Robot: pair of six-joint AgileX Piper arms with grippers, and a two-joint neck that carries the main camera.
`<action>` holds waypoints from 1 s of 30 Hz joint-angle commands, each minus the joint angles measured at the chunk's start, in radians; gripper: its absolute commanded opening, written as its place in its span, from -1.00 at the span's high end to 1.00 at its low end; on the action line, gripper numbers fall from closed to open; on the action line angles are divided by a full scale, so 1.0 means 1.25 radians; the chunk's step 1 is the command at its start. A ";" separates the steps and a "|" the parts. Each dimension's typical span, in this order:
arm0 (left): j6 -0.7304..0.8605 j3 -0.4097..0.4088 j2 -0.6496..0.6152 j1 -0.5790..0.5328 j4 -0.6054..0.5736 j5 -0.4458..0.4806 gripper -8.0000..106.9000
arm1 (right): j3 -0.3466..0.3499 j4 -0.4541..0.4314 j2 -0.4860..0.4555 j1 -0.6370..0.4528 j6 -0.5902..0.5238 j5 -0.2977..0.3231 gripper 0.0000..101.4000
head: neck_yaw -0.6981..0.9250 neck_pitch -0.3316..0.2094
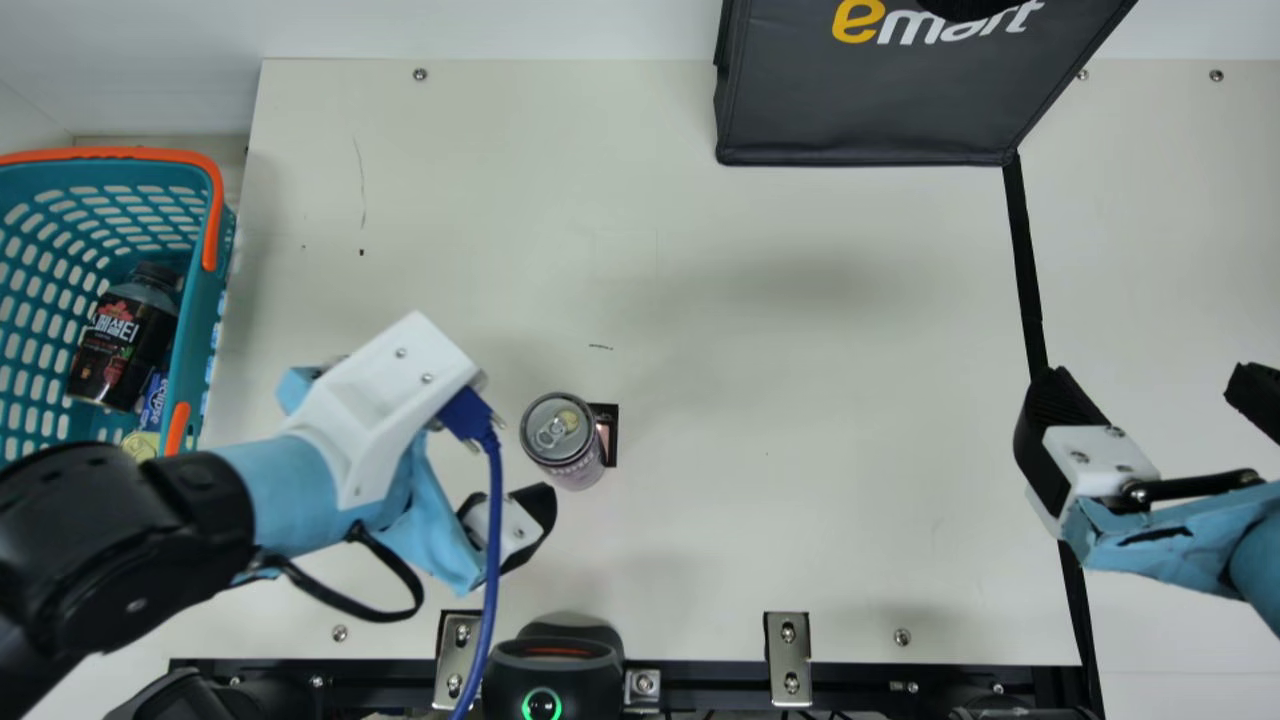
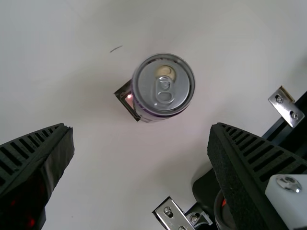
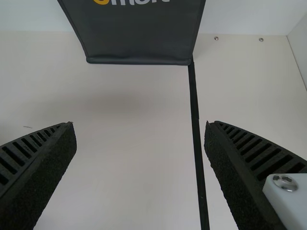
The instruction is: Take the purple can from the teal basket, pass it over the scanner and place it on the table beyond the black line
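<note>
The purple can [image 1: 563, 440] stands upright on the cream table, beside or partly over a small dark-framed square [image 1: 608, 433]. My left gripper [image 1: 515, 525] is close to the can in the main view, one finger hidden under its housing. In the left wrist view the can [image 2: 163, 86] is beyond the open, empty left gripper [image 2: 140, 139], not between its fingers. The right gripper [image 1: 1150, 385] is open and empty by the black line [image 1: 1027, 260]; the right wrist view shows its spread fingers [image 3: 71, 143]. The scanner [image 1: 553, 665] sits at the near edge. The teal basket [image 1: 205, 300] is at left.
A dark bottle [image 1: 125, 340] and a few other items lie in the basket. A black bag [image 1: 870, 110] stands at the table's far side, close to the line's far end. Metal brackets [image 1: 788, 660] line the near edge. A blue cable [image 1: 492, 540] hangs from the left wrist.
</note>
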 commanded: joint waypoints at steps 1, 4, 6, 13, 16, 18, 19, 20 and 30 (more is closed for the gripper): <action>-0.047 -0.005 -0.014 0.004 0.010 0.012 -0.71 | 0.000 0.000 0.000 0.000 0.000 0.000 -0.87 | 0.000 -0.023; -0.102 -0.014 -0.030 0.010 0.026 0.028 -0.71 | 0.000 0.000 0.000 0.000 0.000 0.000 -0.87 | 0.000 -0.023; -0.141 -0.021 -0.037 0.013 0.037 0.039 -0.71 | 0.000 0.000 0.000 0.000 0.000 0.000 -0.87 | 0.000 -0.023; -0.273 -0.044 -0.034 0.001 0.075 0.064 -0.71 | 0.000 0.000 0.000 0.000 0.000 0.000 -0.87 | 0.000 -0.023; -0.329 -0.058 -0.021 -0.017 0.096 0.069 -0.71 | 0.000 0.000 0.000 0.000 0.000 0.000 -0.87 | 0.000 -0.023; -0.368 -0.069 -0.009 -0.036 0.114 0.071 -0.71 | 0.000 0.000 0.000 0.000 0.000 0.000 -0.87 | 0.000 -0.023; -0.388 -0.076 -0.002 -0.045 0.122 0.073 -0.71 | 0.000 0.000 0.000 0.000 0.000 0.000 -0.87 | 0.000 -0.023; -0.407 -0.082 0.005 -0.057 0.130 0.075 -0.71 | 0.000 0.000 0.000 0.000 0.000 0.000 -0.87 | 0.000 -0.023; -0.592 -0.152 0.092 -0.166 0.219 0.090 -0.71 | 0.000 0.000 0.000 0.000 0.000 0.000 -0.87 | 0.000 -0.023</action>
